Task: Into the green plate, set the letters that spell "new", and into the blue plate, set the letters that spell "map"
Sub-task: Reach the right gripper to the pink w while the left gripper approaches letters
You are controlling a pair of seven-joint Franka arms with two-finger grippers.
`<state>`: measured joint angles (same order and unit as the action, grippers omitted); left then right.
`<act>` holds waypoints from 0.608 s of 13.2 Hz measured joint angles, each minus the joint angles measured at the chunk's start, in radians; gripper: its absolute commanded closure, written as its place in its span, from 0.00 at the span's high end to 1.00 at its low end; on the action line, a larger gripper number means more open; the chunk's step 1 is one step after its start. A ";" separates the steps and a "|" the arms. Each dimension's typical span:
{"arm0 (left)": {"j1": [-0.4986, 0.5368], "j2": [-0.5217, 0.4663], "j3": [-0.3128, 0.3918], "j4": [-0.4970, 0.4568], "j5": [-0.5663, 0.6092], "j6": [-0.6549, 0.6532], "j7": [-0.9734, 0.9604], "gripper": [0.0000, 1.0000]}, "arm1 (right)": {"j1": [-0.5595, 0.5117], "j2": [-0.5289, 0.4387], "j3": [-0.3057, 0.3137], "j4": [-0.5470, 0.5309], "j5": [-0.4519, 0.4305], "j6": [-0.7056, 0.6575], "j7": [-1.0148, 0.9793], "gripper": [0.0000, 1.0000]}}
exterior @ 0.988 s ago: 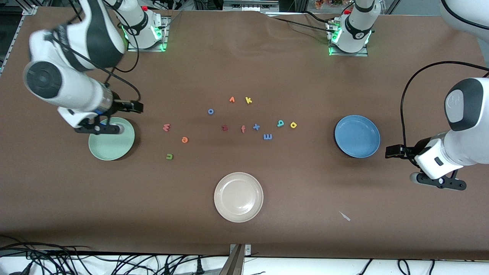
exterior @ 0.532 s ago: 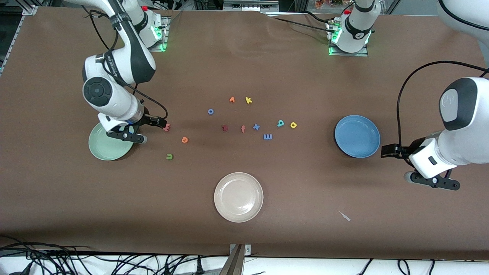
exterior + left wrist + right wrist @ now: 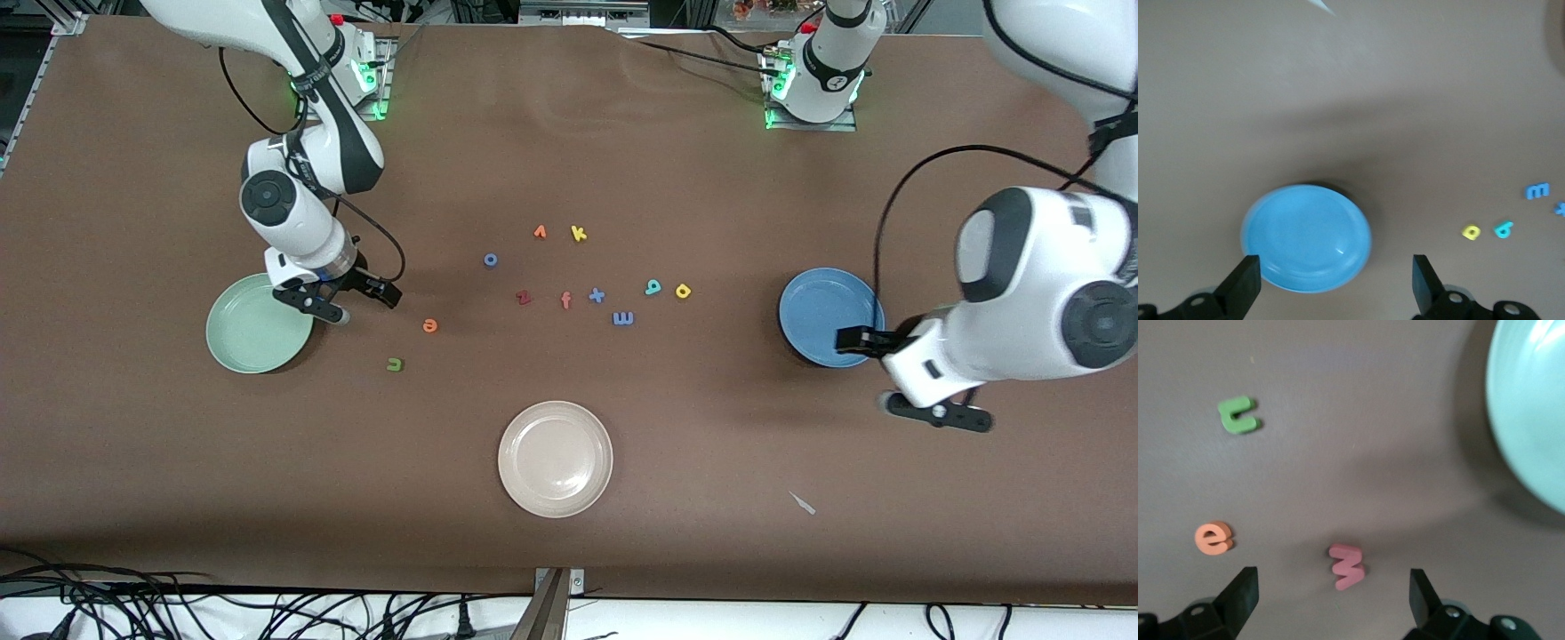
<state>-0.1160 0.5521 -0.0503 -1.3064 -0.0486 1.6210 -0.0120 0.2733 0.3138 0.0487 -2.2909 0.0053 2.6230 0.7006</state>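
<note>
Green plate (image 3: 240, 342) at the right arm's end of the counter (image 3: 142, 444), empty. Right tool (image 3: 384, 292) is low, just beside that plate on the side toward the letters, jaws spread wide, gripping nothing. In the right wrist view the w (image 3: 1347, 566) lies flat between the open fingers, so it looks like the first pick. The n (image 3: 394, 364) and e (image 3: 429, 325) sit close by on the bare counter, n nearer the camera, neither touching anything. The mid-counter scatter includes z (image 3: 523, 298), f (image 3: 565, 300) and x (image 3: 597, 295), which are not wanted. Next come m (image 3: 623, 317), a (image 3: 653, 286) and p (image 3: 683, 291), a and p just beside each other and m a bit nearer the camera. All three are well apart from the blue plate (image 3: 822, 307), which is empty too. Left tool (image 3: 845, 339) is over that plate's camera-side rim, jaws wide open, nothing held, and it is not at the letters yet. Handling guess: the letters are foam, so very light, soft and thin, lying flat, not fragile. They likely squash a little and may skid or tip when pinched. Best hold is from straight above, fingers closing across the letter's outer edges — for the w, across its width at mid-body, not on a single leg. A light release over the plate should do. The cream plate (image 3: 556, 459) stays unused.
</note>
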 measured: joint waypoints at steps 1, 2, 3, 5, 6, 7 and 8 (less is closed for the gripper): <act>-0.010 0.002 -0.024 -0.027 0.000 0.000 -0.055 1.00 | 0.001 0.020 0.008 0.000 0.000 0.020 0.010 1.00; -0.017 0.005 -0.050 -0.055 -0.001 0.003 -0.108 1.00 | 0.002 0.037 0.012 0.000 0.000 0.035 0.013 0.99; -0.022 0.007 -0.074 -0.086 -0.007 0.016 -0.159 1.00 | 0.002 0.050 0.013 0.000 0.000 0.042 0.013 0.99; -0.026 0.008 -0.111 -0.152 -0.028 0.078 -0.236 0.98 | 0.002 0.065 0.013 0.000 0.000 0.044 0.014 0.94; -0.024 0.008 -0.129 -0.185 -0.030 0.111 -0.263 0.96 | 0.002 0.068 0.013 0.000 0.000 0.044 0.014 0.88; -0.023 0.008 -0.145 -0.218 -0.030 0.141 -0.285 0.96 | 0.002 0.070 0.013 0.000 0.000 0.044 0.014 0.82; -0.022 0.008 -0.159 -0.253 -0.030 0.170 -0.302 0.96 | 0.002 0.071 0.013 0.000 0.000 0.044 0.014 0.75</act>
<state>-0.1384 0.5601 -0.2090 -1.5592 -0.0787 1.7914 -0.3138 0.2749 0.3851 0.0620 -2.2905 0.0054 2.6675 0.7141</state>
